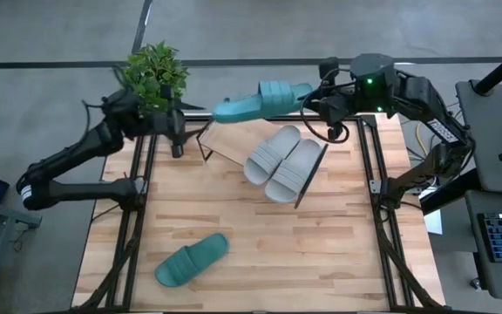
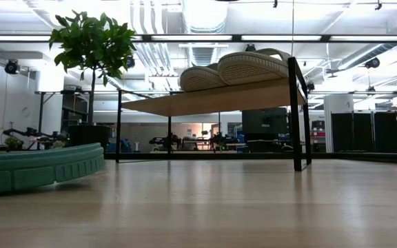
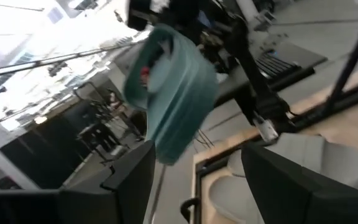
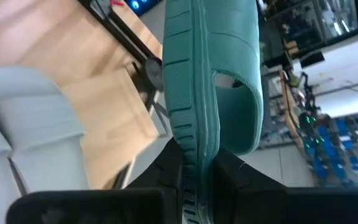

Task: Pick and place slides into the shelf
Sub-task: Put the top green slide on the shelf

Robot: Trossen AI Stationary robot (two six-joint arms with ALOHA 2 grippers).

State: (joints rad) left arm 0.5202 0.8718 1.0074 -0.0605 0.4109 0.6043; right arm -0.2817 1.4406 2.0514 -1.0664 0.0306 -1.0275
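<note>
Two grey slides [image 1: 283, 161] already lie side by side on the slanted shelf [image 1: 234, 139], toward its right end, leaving bare board on the left. One teal slide [image 1: 260, 101] hangs in the air past the shelf's far edge, pinched by its sole edge in the right gripper [image 4: 194, 163], whose fingers are closed almost fully on it. The other teal slide [image 1: 191, 259] lies on the table [image 1: 338, 253] near the front, well apart from the shelf.

The left gripper [image 1: 176, 139] waits just beside the shelf's left corner, fingers partly open and holding nothing.

Risks, as I judge them: the grip is on a thin edge of a soft sandal, so the long free end could sag or twist, and the slide might slip out during the swing. The board slopes, so a slide released too high or crooked could skid down or bump the grey pair out of line. The left gripper and the potted plant [image 1: 156, 73] sit close to the free spot, so a wide approach could clip either.
</note>
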